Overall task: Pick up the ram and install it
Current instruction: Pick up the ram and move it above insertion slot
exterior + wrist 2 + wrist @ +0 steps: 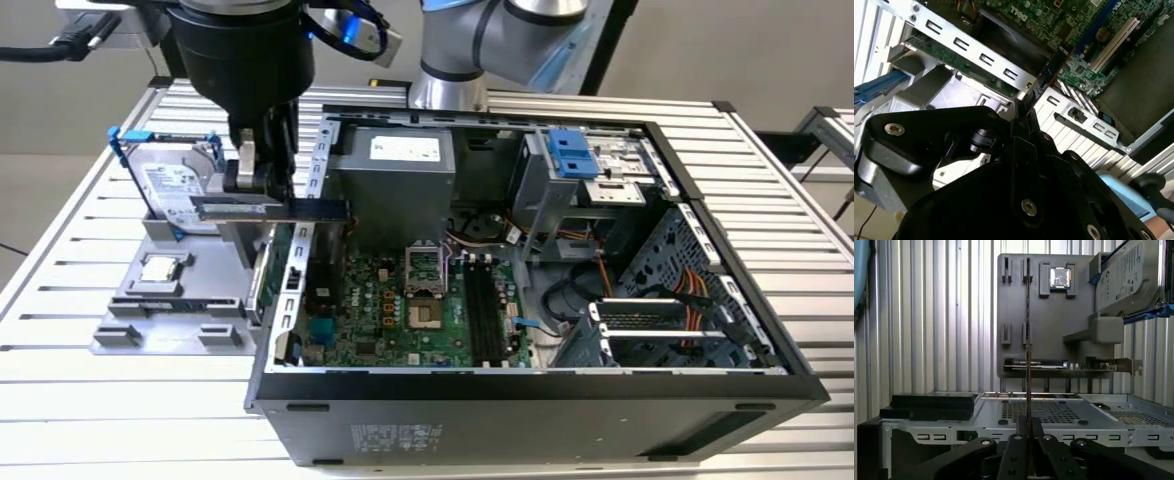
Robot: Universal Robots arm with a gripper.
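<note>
Pincer (1028, 429) sits narrowed onto the ram (1028, 340), both fingers pressed against its flat faces near the middle. In both wrist views the stick shows edge-on as a thin dark line reaching out from the fingertips. In the exterior view the ram (315, 209) is held level and aloft, a long flat strip with a dark free end. It crosses above the wall of the open computer case (534, 385) on the exterior view's left; whether it touches that rim I cannot tell.

Inside the case, the motherboard (387, 310) lies open from above around its long black memory slots (483, 305). A metal box crowds the back and a drive cage stands on the exterior view's right.

Count: one ram, one case, and one gray holder plate (160, 312) on the slatted counter (134, 420). The plate carries one square CPU chip (160, 268) and one hard drive (174, 185) in a blue frame.
</note>
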